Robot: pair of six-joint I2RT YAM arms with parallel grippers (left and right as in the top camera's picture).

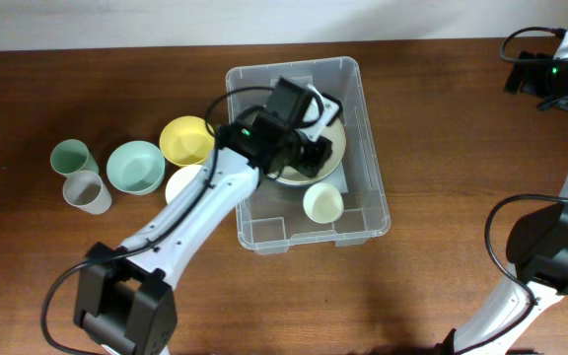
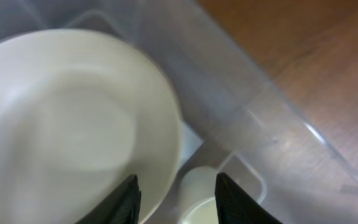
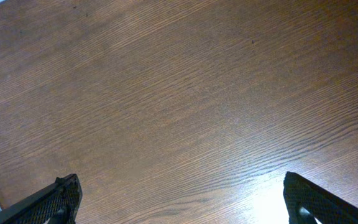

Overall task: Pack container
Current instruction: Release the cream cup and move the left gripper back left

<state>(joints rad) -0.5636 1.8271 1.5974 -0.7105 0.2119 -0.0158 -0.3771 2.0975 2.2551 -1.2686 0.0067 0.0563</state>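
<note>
Showing a large clear plastic container (image 1: 368, 118) near the middle of a brown wooden table (image 1: 442, 118), its long side running away from the robot. Holding inside it a wide cream bowl (image 2: 73, 124) in the middle and a small cream cup (image 1: 322, 202) near the nearer right corner. Reaching down into the container from the lower left with the left arm, black wrist housing covering much of the bowl in the overhead view. Placing the left gripper (image 2: 176, 204) just above the bowl's right rim, dark fingers (image 2: 126, 199) moderately apart and clamping nothing, bowl edge and cup visible in the gap between them. Lining up outside the container, on its left: a yellow bowl (image 1: 186, 140) just beside the wall, a white bowl (image 1: 180, 185) partly hidden under the arm, a mint bowl (image 1: 134, 167), then a green cup (image 1: 72, 158) and a pale grey cup (image 1: 87, 190) farthest out. Keeping the right arm well apart at the table's right edge, right gripper (image 3: 182, 196) spread wide over bare wood, gripping nothing.
</note>
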